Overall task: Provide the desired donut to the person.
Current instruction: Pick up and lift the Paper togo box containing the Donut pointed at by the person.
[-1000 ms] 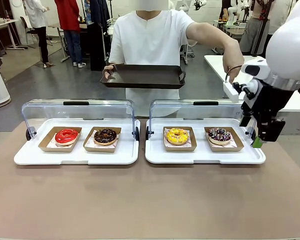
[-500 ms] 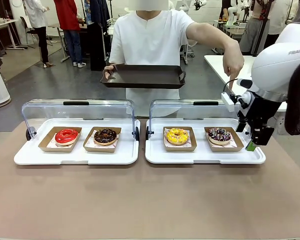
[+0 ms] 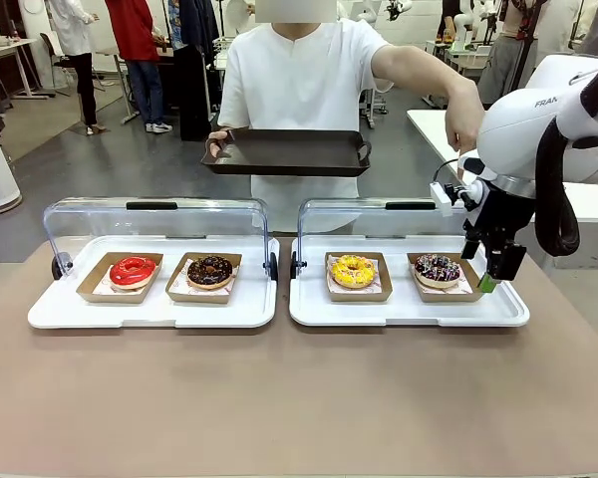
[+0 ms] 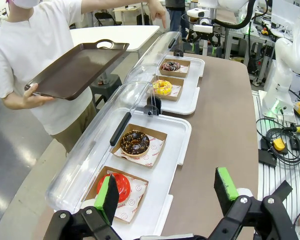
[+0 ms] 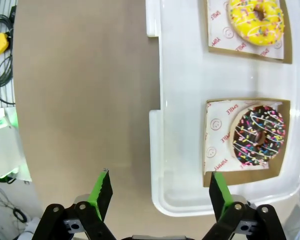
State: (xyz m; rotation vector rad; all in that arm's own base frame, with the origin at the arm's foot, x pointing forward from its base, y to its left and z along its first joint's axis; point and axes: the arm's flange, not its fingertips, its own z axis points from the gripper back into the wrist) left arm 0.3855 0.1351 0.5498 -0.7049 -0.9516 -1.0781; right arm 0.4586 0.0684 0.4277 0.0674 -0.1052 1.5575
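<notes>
Four donuts sit in brown cardboard trays along the far side of the table (image 3: 279,398), two to each white display tray, both clear lids (image 3: 154,221) swung up behind them. At the far left, our left gripper (image 4: 167,189) hangs in the air with its green pads spread wide, above the table's end near the red glazed donut (image 3: 133,270). Beside that donut, on the same left display tray (image 3: 149,314), lies a chocolate donut with crumbs (image 3: 210,269). On the right display tray (image 3: 409,314) we see a yellow donut (image 3: 353,270) and then, at the right end, the chocolate donut with coloured sprinkles (image 3: 438,267).

Behind the cases stands the person (image 3: 299,80) in white, balancing a dark serving tray (image 3: 284,154) on one hand. The other hand (image 3: 463,124) reaches out over the right end of the right case, a finger pointing down, nearest the sprinkled donut.

Furthest right, our right gripper (image 3: 493,277) points downward just beside that donut's cardboard tray. From its wrist we see its pads spread wide, one over the bare table, the other over the display tray's rim.
</notes>
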